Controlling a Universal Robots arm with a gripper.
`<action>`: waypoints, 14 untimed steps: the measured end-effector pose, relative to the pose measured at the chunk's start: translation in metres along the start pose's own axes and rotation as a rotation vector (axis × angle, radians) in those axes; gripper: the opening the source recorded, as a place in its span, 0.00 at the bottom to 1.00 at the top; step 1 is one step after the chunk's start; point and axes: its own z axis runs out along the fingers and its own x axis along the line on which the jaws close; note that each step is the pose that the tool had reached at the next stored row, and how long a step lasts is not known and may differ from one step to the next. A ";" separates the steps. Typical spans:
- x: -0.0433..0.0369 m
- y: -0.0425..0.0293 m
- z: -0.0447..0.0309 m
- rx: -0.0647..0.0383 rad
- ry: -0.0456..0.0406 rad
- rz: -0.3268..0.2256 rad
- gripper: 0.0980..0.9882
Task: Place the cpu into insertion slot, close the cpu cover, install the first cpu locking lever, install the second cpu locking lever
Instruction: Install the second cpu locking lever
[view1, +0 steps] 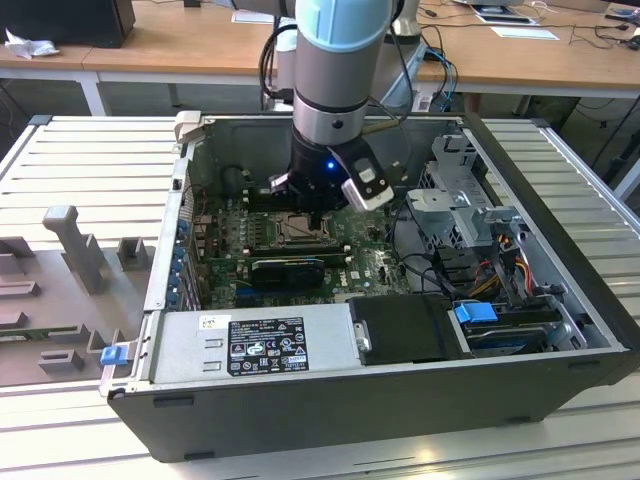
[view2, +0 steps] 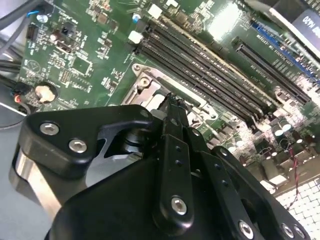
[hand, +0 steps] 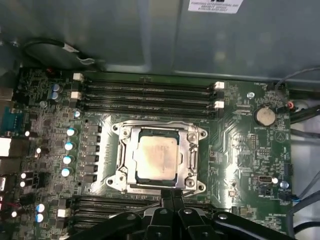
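The cpu (hand: 157, 155) lies flat in the insertion slot (hand: 118, 131), its pale metal top showing through the window of the cpu cover (hand: 128, 156). The cover lies down over the cpu. My gripper (hand: 172, 192) is shut, its two black fingers pressed together with nothing visible between them. Their tips are at the slot's edge nearest the gripper body. In the second wrist view the gripper (view2: 172, 102) hangs just over a corner of the slot (view2: 146, 84). In the exterior view the gripper (view1: 316, 215) reaches down into the open case at the slot (view1: 288, 228). I cannot tell how the locking levers stand.
Long black RAM slots (hand: 150, 95) run beside the socket, with a coin battery (hand: 263, 116) nearby. The case holds a power supply (view1: 250, 345), a drive cage (view1: 460, 200) and loose cables (view1: 500, 270). A grey fixture (view1: 70, 245) lies outside, at the exterior view's left.
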 end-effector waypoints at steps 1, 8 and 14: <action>0.0011 -0.0015 0.0009 0.000 0.0013 0.000 0.01; 0.0232 -0.0068 0.0085 -0.017 0.0005 -0.001 0.01; 0.0294 -0.0094 0.0169 -0.038 -0.0001 -0.005 0.01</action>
